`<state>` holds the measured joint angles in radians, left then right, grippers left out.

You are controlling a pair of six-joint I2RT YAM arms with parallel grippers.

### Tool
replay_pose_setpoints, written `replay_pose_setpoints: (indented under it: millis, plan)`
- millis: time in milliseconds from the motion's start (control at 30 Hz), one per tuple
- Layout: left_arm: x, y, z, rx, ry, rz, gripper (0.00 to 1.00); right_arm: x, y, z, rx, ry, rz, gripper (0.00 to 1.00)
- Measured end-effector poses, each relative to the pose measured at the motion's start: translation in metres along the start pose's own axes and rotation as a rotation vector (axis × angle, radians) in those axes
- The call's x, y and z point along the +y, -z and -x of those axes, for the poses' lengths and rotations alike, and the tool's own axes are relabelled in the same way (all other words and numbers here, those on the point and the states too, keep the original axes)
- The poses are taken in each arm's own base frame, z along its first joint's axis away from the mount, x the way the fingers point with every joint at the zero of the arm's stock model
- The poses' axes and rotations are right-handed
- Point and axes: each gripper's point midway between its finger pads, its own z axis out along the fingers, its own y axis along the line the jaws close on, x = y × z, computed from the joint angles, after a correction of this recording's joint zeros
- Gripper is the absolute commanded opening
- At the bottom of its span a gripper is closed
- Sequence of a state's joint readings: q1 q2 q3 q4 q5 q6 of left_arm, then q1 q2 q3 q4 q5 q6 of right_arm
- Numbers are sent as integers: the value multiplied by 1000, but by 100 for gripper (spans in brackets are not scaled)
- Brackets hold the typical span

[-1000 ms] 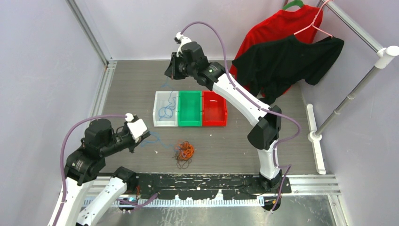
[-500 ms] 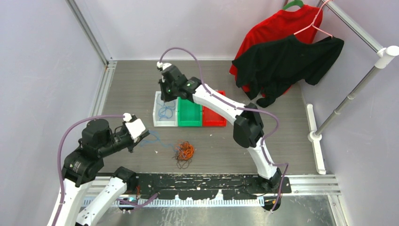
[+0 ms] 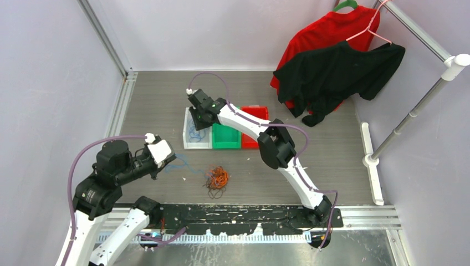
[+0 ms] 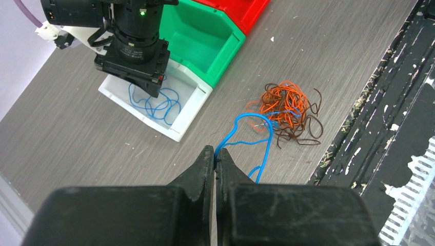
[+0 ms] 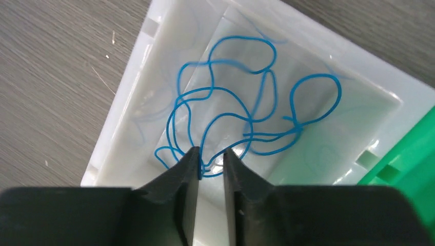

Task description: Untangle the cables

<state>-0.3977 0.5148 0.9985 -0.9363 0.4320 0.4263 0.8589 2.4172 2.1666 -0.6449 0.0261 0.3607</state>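
A tangle of orange and dark brown cables [image 3: 217, 178] [image 4: 287, 105] lies on the grey table near the front. One blue cable [image 4: 254, 128] runs out of it to my left gripper [image 4: 215, 154] [image 3: 169, 160], which is shut on its loop just left of the tangle. Several loose blue cables [image 5: 231, 102] [image 4: 156, 105] lie in the white bin [image 5: 118, 118] [image 3: 188, 145]. My right gripper [image 5: 211, 156] [image 3: 197, 119] hangs low over that bin, jaws slightly parted. A blue strand sits in the gap against the left finger.
A green bin [image 3: 226, 136] and a red bin [image 3: 258, 111] stand right of the white one. A red and a black shirt [image 3: 332, 61] hang on a rack [image 3: 410, 116] at the back right. The black base rail [image 3: 238, 213] runs along the near edge.
My right arm has come almost straight down to the white bin, and its jaws have parted a little. The left arm and its blue cable have stayed put.
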Motion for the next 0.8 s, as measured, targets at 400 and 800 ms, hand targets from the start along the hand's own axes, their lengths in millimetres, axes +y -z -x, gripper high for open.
replay_pose_setpoints:
  millis: [400, 800]
  plan:
    - [-1, 0, 1, -4, 0, -5, 0, 4, 53, 49, -103, -67, 82, 63]
    - [19, -10, 15, -10, 49, 54, 0, 16, 186, 43, -300, -75, 238, 81]
